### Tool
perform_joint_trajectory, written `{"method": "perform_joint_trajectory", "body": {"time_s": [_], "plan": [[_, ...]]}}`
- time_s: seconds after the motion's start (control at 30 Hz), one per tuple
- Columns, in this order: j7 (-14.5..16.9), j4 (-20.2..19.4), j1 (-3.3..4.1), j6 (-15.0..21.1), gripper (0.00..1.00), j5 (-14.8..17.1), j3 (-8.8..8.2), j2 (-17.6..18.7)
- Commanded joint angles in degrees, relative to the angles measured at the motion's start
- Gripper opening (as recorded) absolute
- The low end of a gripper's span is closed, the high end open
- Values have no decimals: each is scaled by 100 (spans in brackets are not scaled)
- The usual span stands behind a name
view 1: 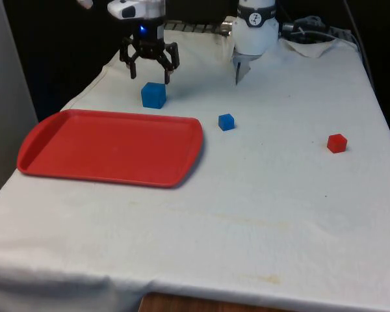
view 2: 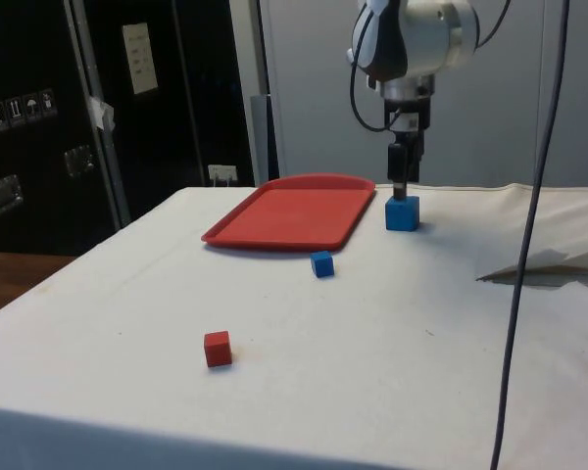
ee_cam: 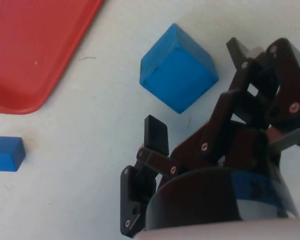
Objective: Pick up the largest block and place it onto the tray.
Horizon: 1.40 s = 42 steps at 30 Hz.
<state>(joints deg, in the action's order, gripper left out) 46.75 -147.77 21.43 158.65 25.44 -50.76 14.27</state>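
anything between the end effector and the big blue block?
Nothing. In the front view the end effector hangs open above the large blue block with only air between them. The wrist view shows the block untouched on bare white cloth.

Three blocks sit on the surface. Two of them are blue: one large blue block near the far edge, just beyond the tray's far rim, and one small blue block just off the tray's far corner on the front view's right. The third is a small red block, well apart from the others, near the surface's edge on the front view's right. There is one red tray, lying along the edge on the front view's left, with nothing on it. One crumpled white sheet lies at the far corner.
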Motion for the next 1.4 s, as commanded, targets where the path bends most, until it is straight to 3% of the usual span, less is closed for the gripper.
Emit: {"method": "perform_joint_trajectory", "body": {"time_s": [0.0,0.17,0.2,0.23,0.4,0.43,0.47,0.7,0.73,0.77,1.07,1.1,1.13,1.37], "plan": [[74,-17,-46,63,100,97,80,-29],[97,0,-80,86,100,155,126,109],[0,11,0,6,100,34,17,138],[97,0,-80,92,100,166,132,126],[103,6,-74,138,100,223,189,189],[0,29,0,23,100,80,57,241],[103,11,-74,143,100,235,201,195],[149,57,-86,160,100,378,309,229],[34,80,0,52,100,241,178,298],[178,57,-92,178,100,430,338,241],[315,57,-143,229,100,625,424,350],[178,86,-11,92,100,430,223,350],[332,63,-149,229,100,642,430,367],[447,149,-172,229,100,785,476,521]]}}
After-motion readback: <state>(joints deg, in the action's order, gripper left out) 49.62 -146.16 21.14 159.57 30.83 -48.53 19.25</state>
